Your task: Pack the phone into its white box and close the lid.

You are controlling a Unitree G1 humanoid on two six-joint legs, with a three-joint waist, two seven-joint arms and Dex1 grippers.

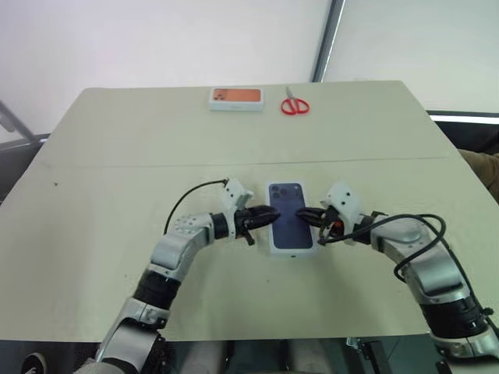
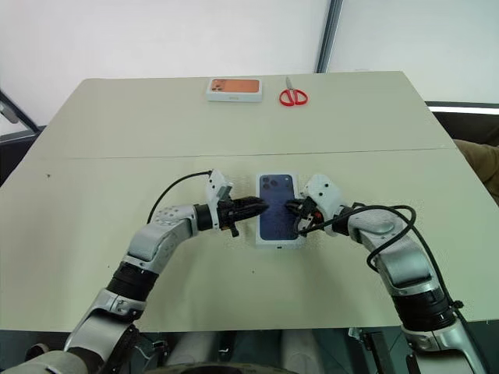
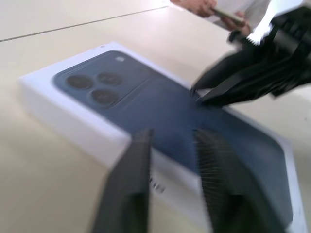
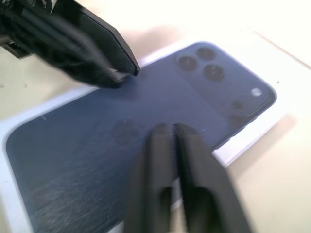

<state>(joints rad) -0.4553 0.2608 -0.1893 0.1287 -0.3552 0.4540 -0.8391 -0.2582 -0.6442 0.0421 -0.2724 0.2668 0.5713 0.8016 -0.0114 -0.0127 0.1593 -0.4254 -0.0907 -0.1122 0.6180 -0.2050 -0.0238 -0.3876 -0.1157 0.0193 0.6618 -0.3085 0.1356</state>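
Two pincers meet over the closed white box [image 1: 292,250] with the phone pictured on its lid at the counter's [image 1: 117,156] middle. Left pincer [image 1: 269,216] hovers spread and empty above the box's edge; right pincer [image 1: 305,213] hangs over the opposite edge with fingers nearly together, gripping nothing. Judging by this, the box is already closed. Beyond the box, near the counter's far edge, sit an orange-topped box [image 1: 236,97] and red scissors [image 1: 295,104]. Pale walls rise behind.
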